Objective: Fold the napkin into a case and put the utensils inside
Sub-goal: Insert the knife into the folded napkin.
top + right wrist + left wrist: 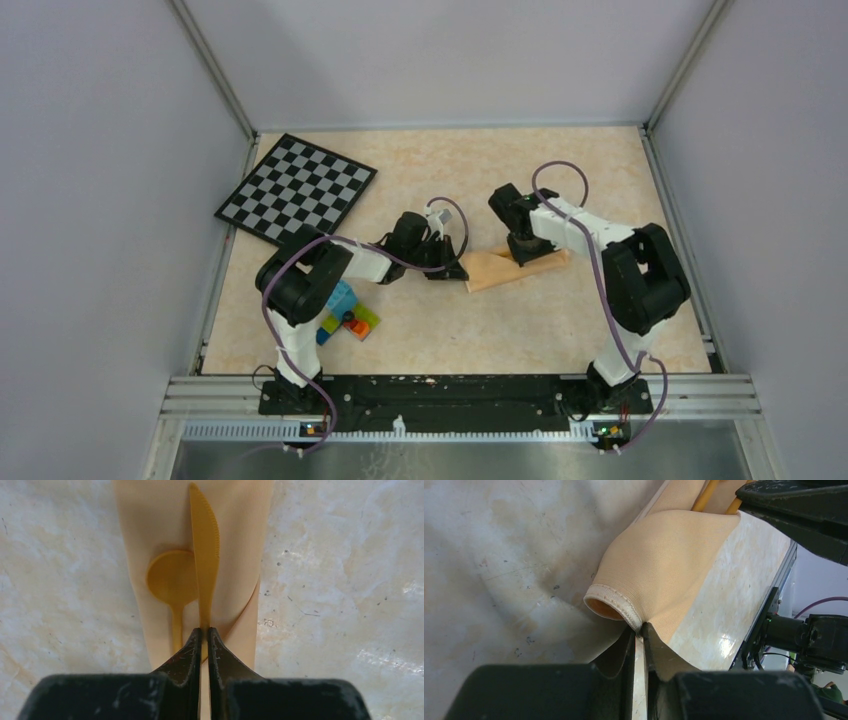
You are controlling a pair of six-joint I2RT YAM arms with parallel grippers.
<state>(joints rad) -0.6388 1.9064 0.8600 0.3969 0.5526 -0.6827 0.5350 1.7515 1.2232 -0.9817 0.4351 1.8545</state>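
Note:
The peach napkin [510,268] lies mid-table as a narrow folded strip. My left gripper [452,268] is at its left end, shut on the hemmed edge [616,602], which is lifted and curled into a loop. In the left wrist view the napkin [664,565] rises from my left gripper [639,629]. My right gripper [522,258] hovers over the strip. In the right wrist view it [204,630] is shut on the handle of an orange knife [204,545] that points along the napkin [240,530]. A spoon [170,577] lies on the cloth beside the knife, bowl under the blade's edge.
A black-and-white checkerboard [296,187] sits at the back left. A cluster of coloured toy bricks [348,318] lies by the left arm's base. The right arm's black gripper body [794,510] shows close above the napkin's far end in the left wrist view.

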